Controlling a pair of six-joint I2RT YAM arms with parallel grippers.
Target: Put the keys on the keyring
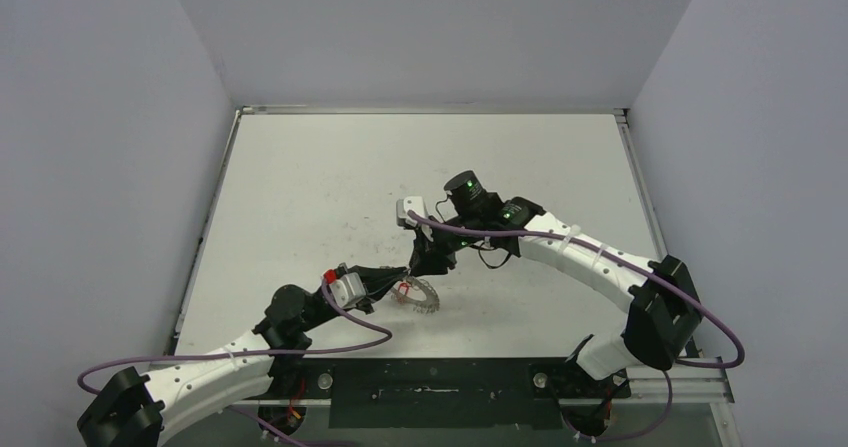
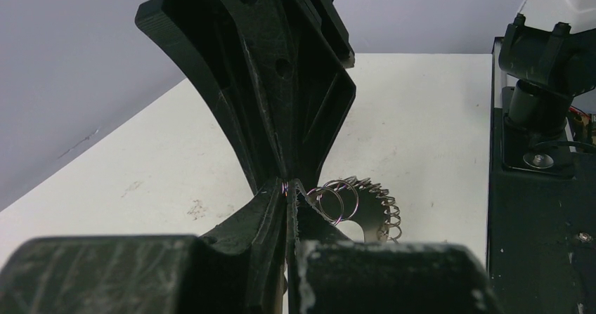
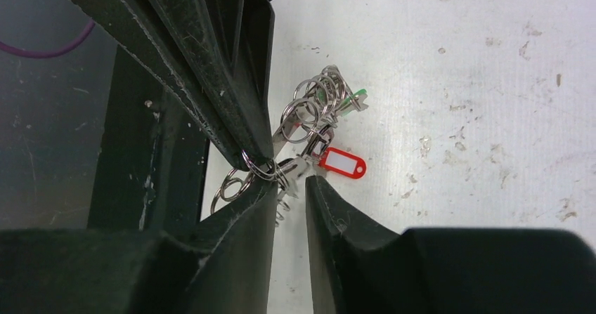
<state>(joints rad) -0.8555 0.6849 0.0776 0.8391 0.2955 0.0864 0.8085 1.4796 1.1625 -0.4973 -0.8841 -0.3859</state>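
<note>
Scuffed white worktop [image 1: 320,187] boxed in by plain grey walls, and all the action is near the middle front where the two arms meet. The keyring [image 2: 372,219] hangs well above the worktop, just behind the fingertips, frilly edge showing. I can't tell if it hangs level or is tipped up on one side. The left gripper [image 2: 287,191] is clenched tight, pinching a small wire ring [image 3: 256,168] right at its tips. The right gripper [image 3: 292,184] comes in from the opposite side, pretty much tip to tip with the left. Its jaws stand a crack apart with nothing clearly between them. There's a bit of silver metal right at the mouth of that gap, but I can't say whether it's touching. Just past that is a bunch of rings [image 3: 316,96] with a green tag [image 3: 358,96] on the far side and a red tag [image 3: 342,163] nearer. The keys, honestly, I can't pick out for sure in that tangle, they're too small, so no idea whether either one is on already. My read: this is mid-threading, one side holding a ring steady while the other works at it, so the job isn't finished. What's left, I'd guess, is getting a key through the split and then letting go.
</note>
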